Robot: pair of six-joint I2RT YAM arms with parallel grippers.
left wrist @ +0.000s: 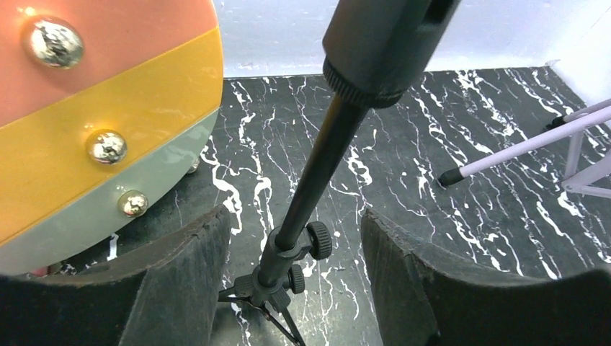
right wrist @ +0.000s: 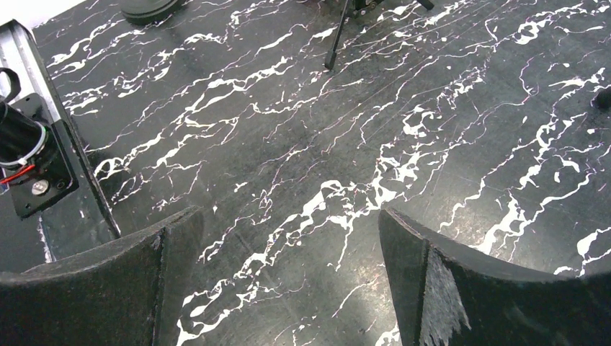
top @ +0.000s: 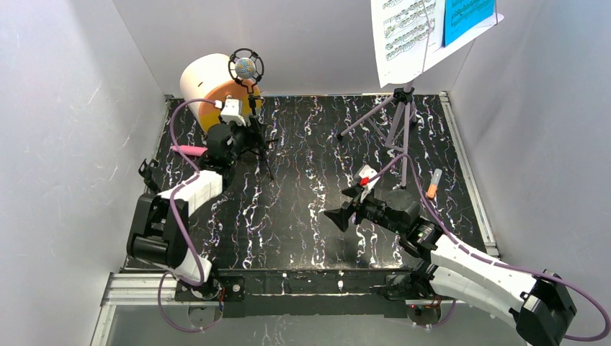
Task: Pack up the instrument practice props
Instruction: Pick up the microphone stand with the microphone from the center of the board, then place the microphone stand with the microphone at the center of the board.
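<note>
1. the left fingers [left wrist: 180, 288] stand partly open, one on each side of the pole of the thin black mic tripod [left wrist: 317, 173], just above its knobbed hub. a gap shows on both sides, so they touch nothing and hold nothing.
2. that tripod stands upright at the far left of the black, white-veined table [right wrist: 302, 130]. the silver-headed microphone [top: 246, 67] sits on top of it inside a black ring, and its dark handle fills the top of the left wrist view.
3. the cream cylinder box [top: 202, 76] is just beside the tripod, on its left. its round face is banded pink, orange and grey, carries shiny knobs, and is turned toward the left fingers.
4. the pink toy microphone [top: 189, 150] lies flat on the table near the left edge, just left of the left arm.
5. the right fingers [right wrist: 108, 288] are spread wide over bare table near the front middle, with nothing between them.
6. the lilac music rack [top: 400, 108] stands on its tripod legs at the far right, well apart from both pairs of fingers. a white page [top: 403, 36] and a blue page [top: 468, 18] rest side by side on it.
7. a small grey-and-orange stick [top: 434, 184] lies on the table just right of the rack's legs.
</note>
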